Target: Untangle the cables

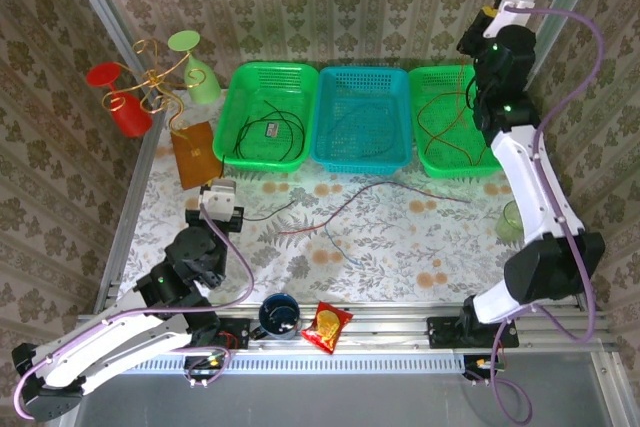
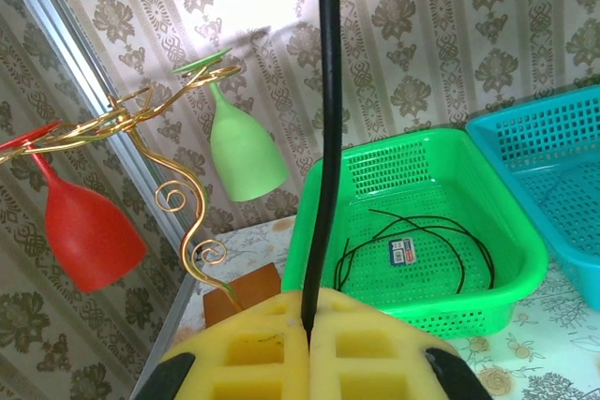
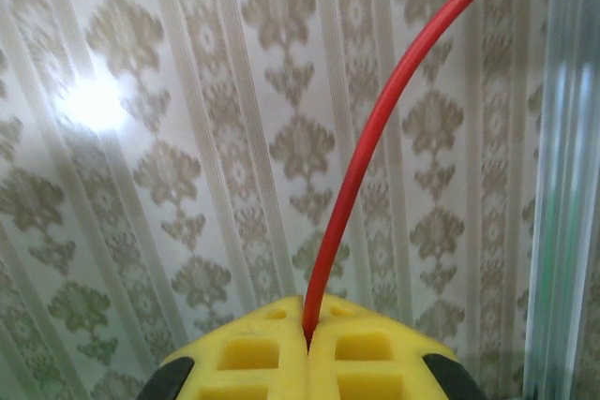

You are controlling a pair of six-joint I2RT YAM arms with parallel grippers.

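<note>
So the left gripper [image 2: 309,330] is pinching a black cable [image 2: 328,119] between its pressed-together yellow pads [image 2: 253,344] at the bottom of its wrist frame, and the right gripper [image 3: 307,334] is clamping a red cable [image 3: 370,147] the same way (it's moving upper right in the overhead shot). More loose cables [image 1: 385,192] are lying on the table [image 1: 440,247] mid-frame, possibly crossing each other, hard to tell. If an arm is pulling while strands are looped, I'm guessing the snarl tightens or the thin wire slips free.

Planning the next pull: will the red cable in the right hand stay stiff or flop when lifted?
Probably slightly springy: the red cable arcs smoothly up from the shut right hand rather than drooping. Likely light, being so thin.
</note>
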